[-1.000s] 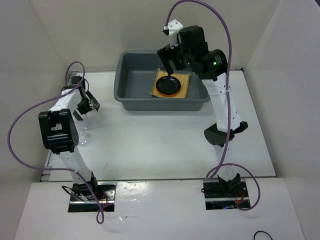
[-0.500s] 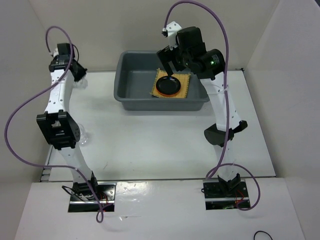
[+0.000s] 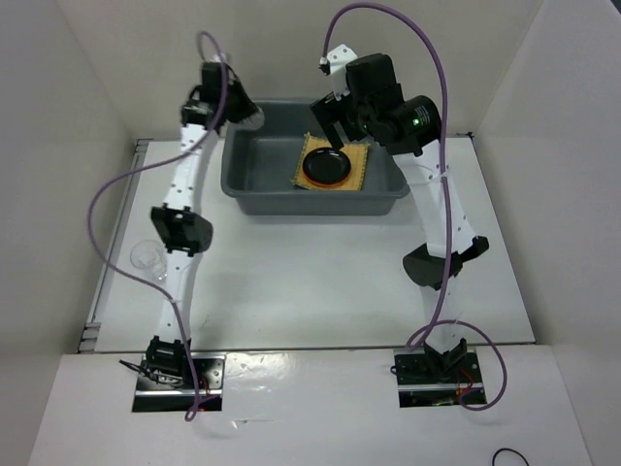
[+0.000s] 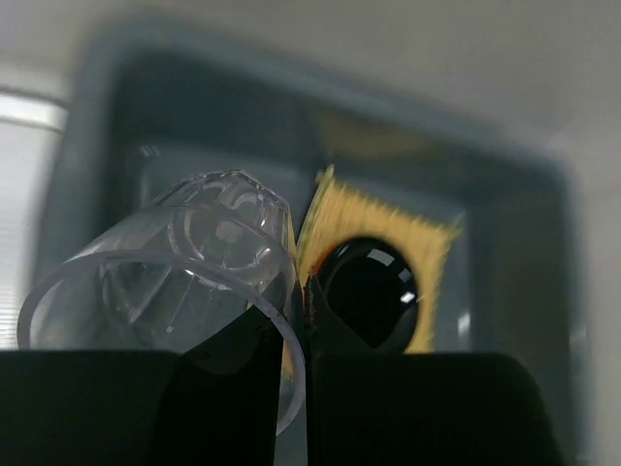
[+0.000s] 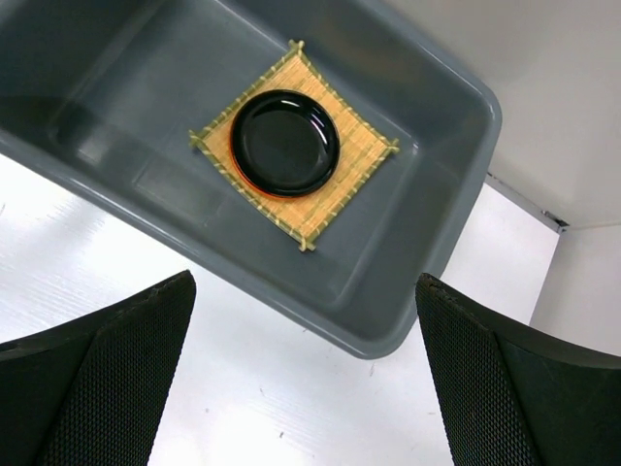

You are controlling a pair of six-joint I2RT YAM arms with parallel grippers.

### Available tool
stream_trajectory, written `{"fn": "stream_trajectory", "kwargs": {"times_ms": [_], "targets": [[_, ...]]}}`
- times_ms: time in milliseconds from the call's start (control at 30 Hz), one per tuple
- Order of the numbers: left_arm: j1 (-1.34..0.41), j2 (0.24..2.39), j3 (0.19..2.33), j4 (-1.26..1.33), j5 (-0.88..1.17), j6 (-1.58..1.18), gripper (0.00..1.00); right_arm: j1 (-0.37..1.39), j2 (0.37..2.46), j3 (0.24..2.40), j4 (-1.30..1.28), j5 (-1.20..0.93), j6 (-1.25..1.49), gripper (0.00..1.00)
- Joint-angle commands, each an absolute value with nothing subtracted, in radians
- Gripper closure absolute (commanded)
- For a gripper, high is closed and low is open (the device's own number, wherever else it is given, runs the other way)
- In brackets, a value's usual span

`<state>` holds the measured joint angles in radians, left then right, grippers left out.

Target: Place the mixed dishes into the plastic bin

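The left claw [image 4: 299, 301] is nearly closed, pinching 1 clear cup [image 4: 170, 282] by its rim, 1 finger inside and 1 outside; the cup body hangs tilted out to the claw's left. Below and ahead of the claw is the grey bin [image 4: 97, 146], with the woven mat [image 4: 432, 243] and the black plate [image 4: 369, 291] on it just past the fingertips. A thin orange plate edge [image 5: 240, 173] peeks out under the black one.

The right claw [image 5: 304, 280] hangs wide open and empty above the same bin. A 2nd cup [image 3: 147, 257] sits on the table, well behind the left claw.

The likely trouble is that thin rim grip: the cup could slip early or, let go from this height, bounce onto the plate. With both claws over 1 bin, they could also bump.
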<state>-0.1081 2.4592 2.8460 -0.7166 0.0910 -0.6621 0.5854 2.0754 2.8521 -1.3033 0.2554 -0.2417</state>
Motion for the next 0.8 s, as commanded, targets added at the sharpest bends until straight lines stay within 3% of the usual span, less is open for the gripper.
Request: {"fn": "stream_trajectory", "kwargs": {"times_ms": [0,67,167,433,667,700,767], "targets": [[-0.196,2.664,3.123,-1.049,0.011,-0.529,1.00,0.584,1.993,2.830,-1.296,0.290,-0.258,0.02],[-0.208,2.670,2.969,-1.061,0.025,-0.529,1.00,0.584,1.993,2.819,-1.296,0.302,-0.258,0.02],[-0.244,2.770,3.071,-1.155,0.012,-0.520,1.00,0.584,1.993,2.819,-1.296,0.302,-0.258,0.02],[-0.264,2.796,3.020,-1.192,-0.029,-0.520,1.00,0.584,2.034,2.850,-1.296,0.284,-0.258,0.02],[-0.282,2.755,3.000,-1.201,-0.038,-0.511,0.61,0.584,2.043,2.869,-1.296,0.273,-0.258,0.02],[-0.282,2.755,3.000,-1.201,-0.038,-0.511,0.39,0.584,2.054,2.879,-1.296,0.264,-0.258,0.02],[-0.291,2.734,3.043,-1.229,-0.049,-0.511,0.30,0.584,2.063,2.891,-1.296,0.253,-0.258,0.02]]}}
